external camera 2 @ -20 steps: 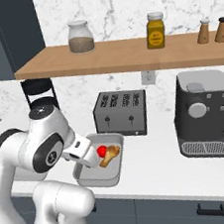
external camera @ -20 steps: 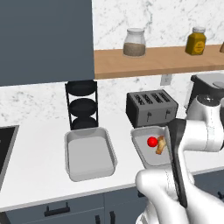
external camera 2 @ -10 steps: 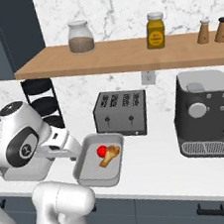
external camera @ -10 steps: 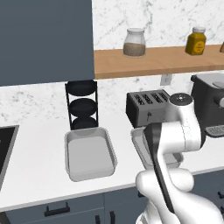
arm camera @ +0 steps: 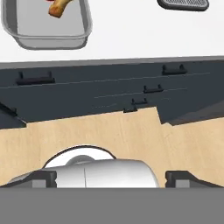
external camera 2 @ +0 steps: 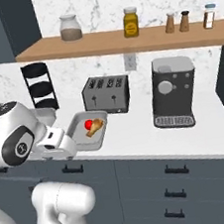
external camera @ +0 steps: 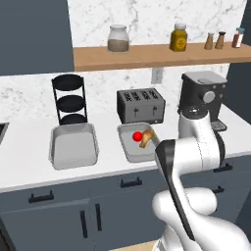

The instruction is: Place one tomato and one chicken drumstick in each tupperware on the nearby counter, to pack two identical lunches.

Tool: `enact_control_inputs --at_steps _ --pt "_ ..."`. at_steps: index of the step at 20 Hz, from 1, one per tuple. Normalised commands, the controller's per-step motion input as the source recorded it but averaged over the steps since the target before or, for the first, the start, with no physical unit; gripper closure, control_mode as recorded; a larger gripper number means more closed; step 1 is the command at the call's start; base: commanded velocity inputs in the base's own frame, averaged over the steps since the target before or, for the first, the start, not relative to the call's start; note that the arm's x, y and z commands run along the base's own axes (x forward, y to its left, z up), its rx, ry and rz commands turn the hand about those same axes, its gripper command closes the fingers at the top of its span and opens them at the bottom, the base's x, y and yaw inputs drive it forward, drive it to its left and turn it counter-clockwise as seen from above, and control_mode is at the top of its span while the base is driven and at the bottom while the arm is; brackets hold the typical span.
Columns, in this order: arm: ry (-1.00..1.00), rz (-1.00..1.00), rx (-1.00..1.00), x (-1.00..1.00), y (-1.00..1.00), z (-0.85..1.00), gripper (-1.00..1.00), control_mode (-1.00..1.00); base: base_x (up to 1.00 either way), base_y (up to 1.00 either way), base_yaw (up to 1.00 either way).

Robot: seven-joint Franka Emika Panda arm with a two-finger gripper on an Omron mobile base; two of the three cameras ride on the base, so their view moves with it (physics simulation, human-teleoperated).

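Note:
Two light-grey tupperware trays sit on the white counter (external camera: 29,157). The left tupperware (external camera: 73,144) holds nothing. The right tupperware (external camera: 128,147) holds a red tomato (external camera: 138,136) and a chicken drumstick (external camera: 146,138) side by side; the same tupperware (external camera 2: 77,138), tomato (external camera 2: 88,124) and drumstick (external camera 2: 96,127) appear from the right. My gripper (arm camera: 111,180) is open with nothing between its fingers. It hangs in front of the counter edge, above counter height and back from that tupperware (arm camera: 48,41), whose drumstick (arm camera: 59,8) shows at the top.
Behind the trays stand a dark toaster (external camera: 140,104), a coffee machine (external camera: 203,95) and a black three-tier stand (external camera: 70,100). A wooden shelf (external camera: 147,55) carries jars. Dark drawers (arm camera: 109,87) with bar handles front the counter above a wooden floor (arm camera: 131,131).
The whole scene has shifted in both base views, so the base has driven. My arm has drawn up and back from the filled tupperware. The jaws stayed open.

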Motion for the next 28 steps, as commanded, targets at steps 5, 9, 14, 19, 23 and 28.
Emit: enact_control_inputs --at_steps 5,9,14,19,23,28 --pt "0.0 0.0 0.0 0.0 0.0 0.0 -1.0 1.0 -0.79 -1.0 0.0" --pt "0.0 0.0 0.0 0.0 0.0 0.0 -1.0 1.0 -0.48 -1.0 0.0" --pt "0.0 0.0 0.0 0.0 0.0 0.0 -1.0 1.0 -0.07 -1.0 0.0" --pt "0.0 0.0 0.0 0.0 0.0 0.0 -1.0 1.0 0.0 -1.0 0.0" --pt "0.0 0.0 0.0 0.0 0.0 0.0 -1.0 1.0 0.0 -1.0 0.0" --pt "0.0 0.0 0.0 0.0 0.0 0.0 -1.0 1.0 0.0 -0.98 0.0"
